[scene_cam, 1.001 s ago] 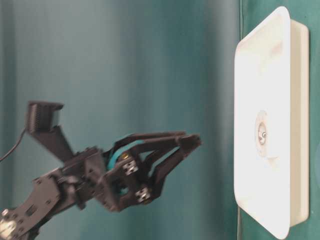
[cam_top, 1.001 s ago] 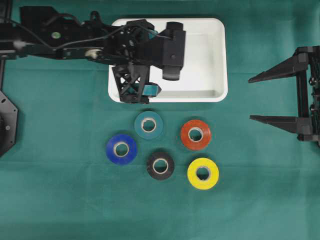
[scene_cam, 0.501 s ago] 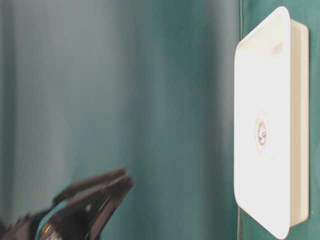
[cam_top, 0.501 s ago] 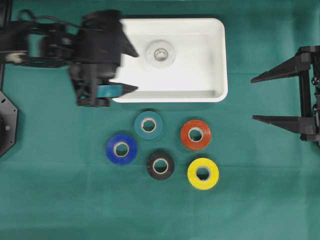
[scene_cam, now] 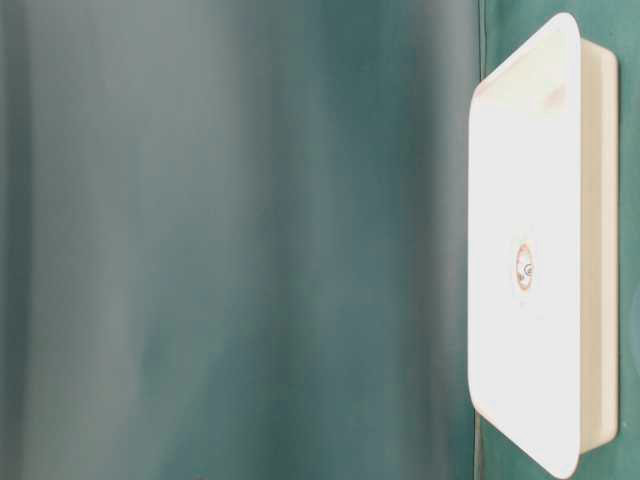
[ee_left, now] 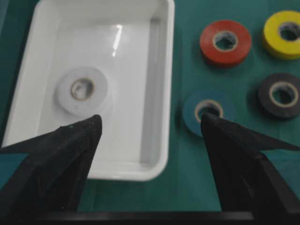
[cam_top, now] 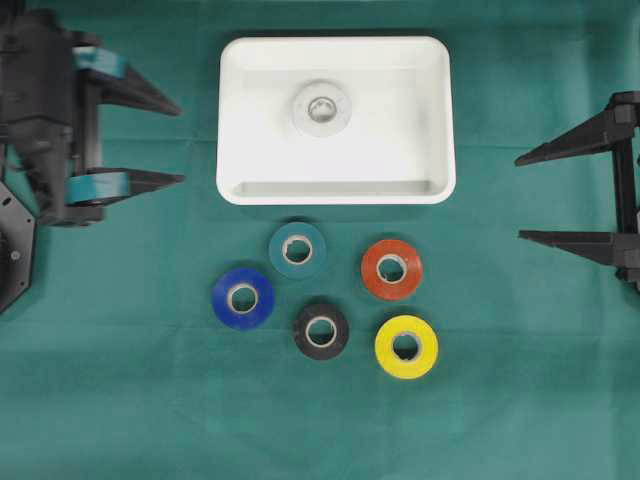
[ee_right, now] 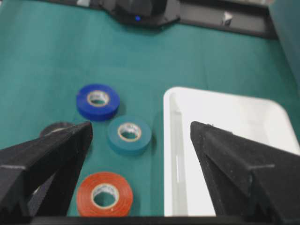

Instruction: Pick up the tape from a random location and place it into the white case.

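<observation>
A white tape roll [cam_top: 321,108] lies flat inside the white case [cam_top: 240,188], which stands at the back middle of the green cloth. The same roll [ee_left: 82,90] and case [ee_left: 161,140] show in the left wrist view. Below the case lie teal [cam_top: 297,250], blue [cam_top: 243,298], black [cam_top: 321,331], red [cam_top: 391,269] and yellow [cam_top: 406,347] tape rolls. My left gripper [cam_top: 180,143] is open and empty at the far left, well clear of the case. At the far right my right gripper [cam_top: 518,198] is open and empty.
The table-level view shows the case [scene_cam: 527,250] on edge, the white roll's core visible inside it, against blurred green. The left arm's base [cam_top: 12,250] sits at the left edge. In the right wrist view the teal roll [ee_right: 129,135] lies beside the case wall [ee_right: 169,154].
My left arm has drawn back from over the case to the far left, open and empty. The white roll it was covering now shows in the case. The right arm stayed put.
</observation>
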{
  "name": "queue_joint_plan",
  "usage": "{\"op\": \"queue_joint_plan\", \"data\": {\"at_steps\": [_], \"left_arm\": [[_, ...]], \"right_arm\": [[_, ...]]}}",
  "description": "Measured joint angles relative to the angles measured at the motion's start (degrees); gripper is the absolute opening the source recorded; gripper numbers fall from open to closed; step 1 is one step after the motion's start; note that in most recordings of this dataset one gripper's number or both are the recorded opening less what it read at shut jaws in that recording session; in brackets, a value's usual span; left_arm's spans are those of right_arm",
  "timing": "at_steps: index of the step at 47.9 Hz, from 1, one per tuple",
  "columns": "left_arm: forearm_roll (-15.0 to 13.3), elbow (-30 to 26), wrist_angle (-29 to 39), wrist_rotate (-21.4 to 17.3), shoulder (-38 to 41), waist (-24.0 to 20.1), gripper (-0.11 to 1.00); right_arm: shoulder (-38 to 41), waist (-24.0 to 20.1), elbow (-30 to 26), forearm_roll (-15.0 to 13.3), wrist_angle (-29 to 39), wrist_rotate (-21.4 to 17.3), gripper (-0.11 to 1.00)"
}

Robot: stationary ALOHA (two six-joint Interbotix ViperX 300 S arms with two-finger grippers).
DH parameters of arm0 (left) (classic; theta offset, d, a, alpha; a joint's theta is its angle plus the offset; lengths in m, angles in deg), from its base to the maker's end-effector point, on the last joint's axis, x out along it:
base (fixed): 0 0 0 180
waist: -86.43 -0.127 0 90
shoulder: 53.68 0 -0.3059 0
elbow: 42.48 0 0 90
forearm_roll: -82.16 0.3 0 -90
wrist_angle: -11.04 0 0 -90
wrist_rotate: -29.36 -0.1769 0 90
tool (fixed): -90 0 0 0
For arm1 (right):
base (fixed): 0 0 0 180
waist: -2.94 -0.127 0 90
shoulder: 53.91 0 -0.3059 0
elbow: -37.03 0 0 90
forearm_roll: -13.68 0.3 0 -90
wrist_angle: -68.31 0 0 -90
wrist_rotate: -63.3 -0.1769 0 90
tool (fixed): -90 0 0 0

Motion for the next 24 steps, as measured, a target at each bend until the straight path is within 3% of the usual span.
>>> {"op": "queue_joint_plan", "data": {"at_steps": [24], "left_arm": [[-0.4,16.0,-3.3,0.4,-14.5,0.1,0.82]], "right_arm": [[0.0,0.0,0.8,0.1,0.4,0.0,0.91]]}}
